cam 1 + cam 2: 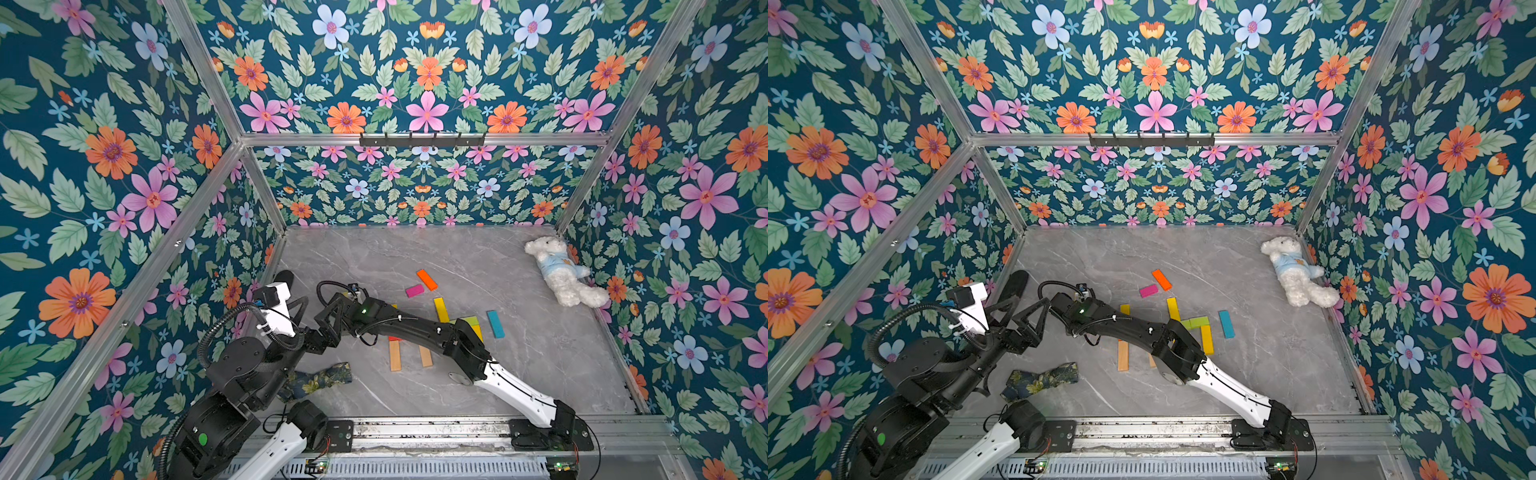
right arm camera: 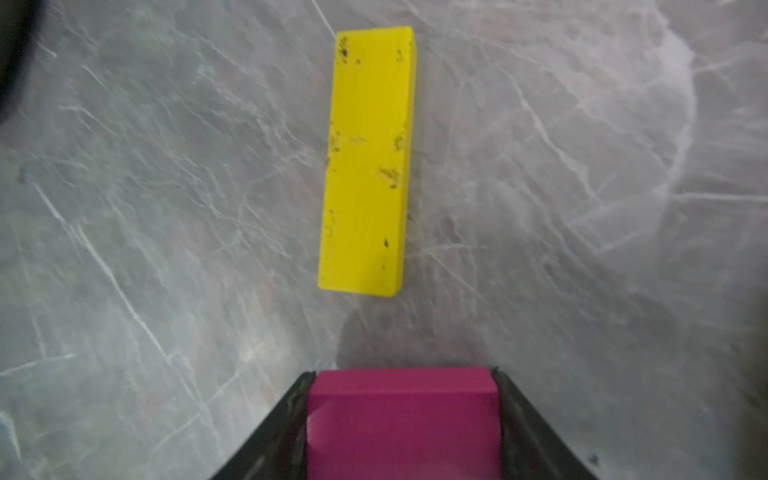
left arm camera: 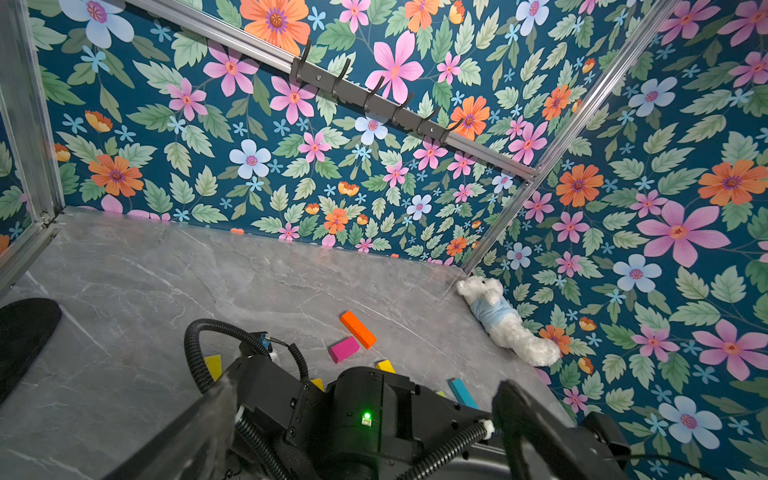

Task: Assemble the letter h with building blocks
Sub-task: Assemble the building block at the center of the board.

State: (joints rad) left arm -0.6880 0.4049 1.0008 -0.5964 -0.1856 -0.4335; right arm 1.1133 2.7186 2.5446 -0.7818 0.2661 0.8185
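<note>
My right tool, part-closed on a magenta block, hangs near the yellow block — placing step, I reckon — next: square it up, lower it flush.

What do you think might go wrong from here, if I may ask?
The left fingers stand open right beside the right arm; either moving may collide. That arm also passes over the plain-wood bars; withdrawing low could scatter them. The held magenta block may nudge the yellow block when set down.
</note>
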